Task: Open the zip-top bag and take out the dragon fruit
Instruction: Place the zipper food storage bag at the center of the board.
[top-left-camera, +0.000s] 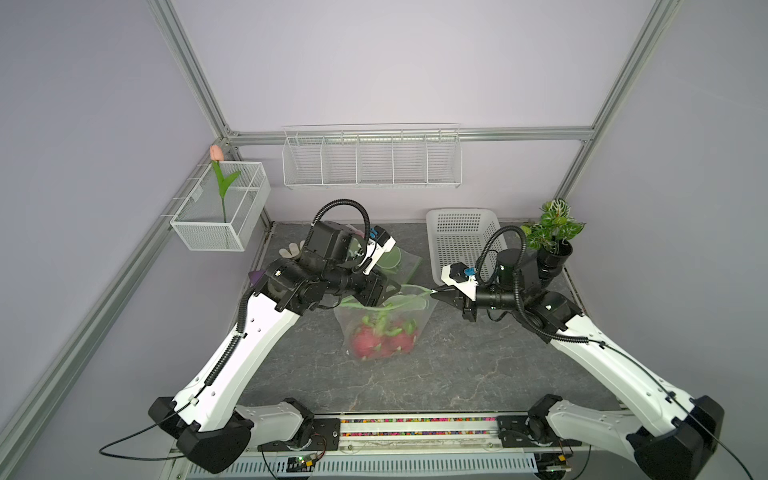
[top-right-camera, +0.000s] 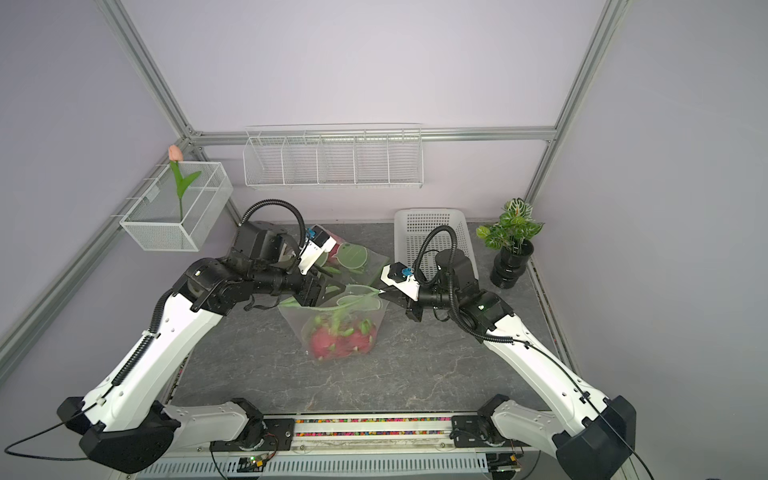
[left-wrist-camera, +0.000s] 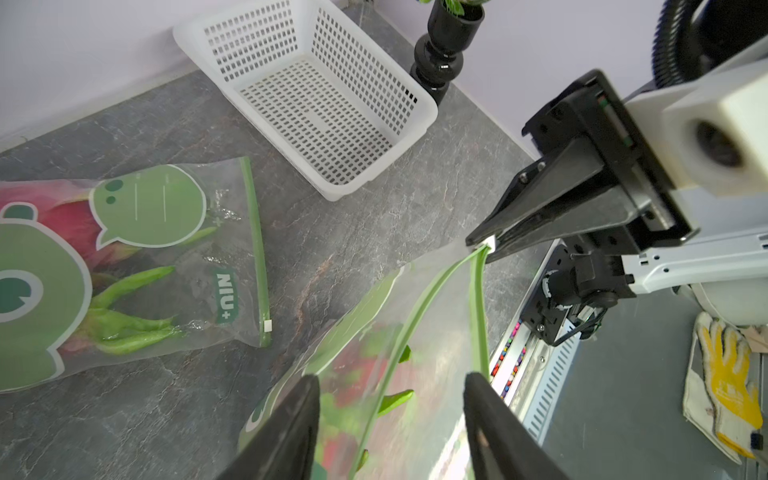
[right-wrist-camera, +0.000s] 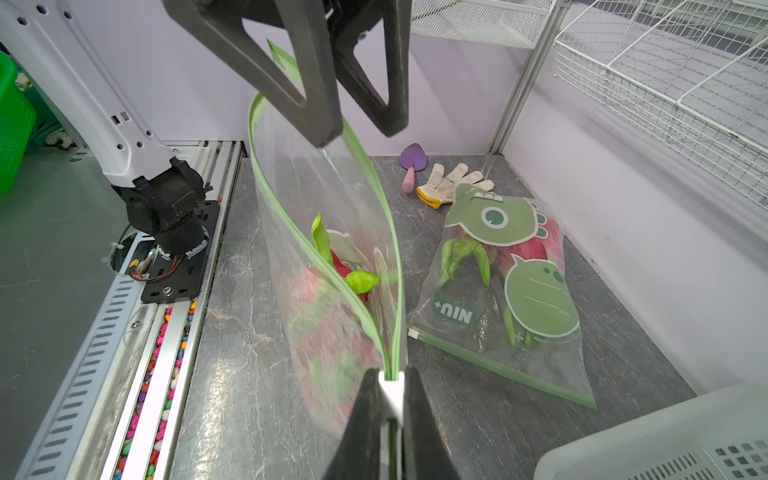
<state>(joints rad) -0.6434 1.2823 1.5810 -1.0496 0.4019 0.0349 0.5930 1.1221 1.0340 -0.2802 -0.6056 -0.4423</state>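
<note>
Clear bag (top-left-camera: 386, 316) of pink fruit (top-left-camera: 370, 341) is held up by its white slider (right-wrist-camera: 392, 395), pinched in the right gripper (right-wrist-camera: 390, 376); the left gripper (left-wrist-camera: 390, 378) is spread over its rim.

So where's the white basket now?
In both top views the white basket sits at the back right of the table, between the potted plant and a flat-lying bag.
</note>
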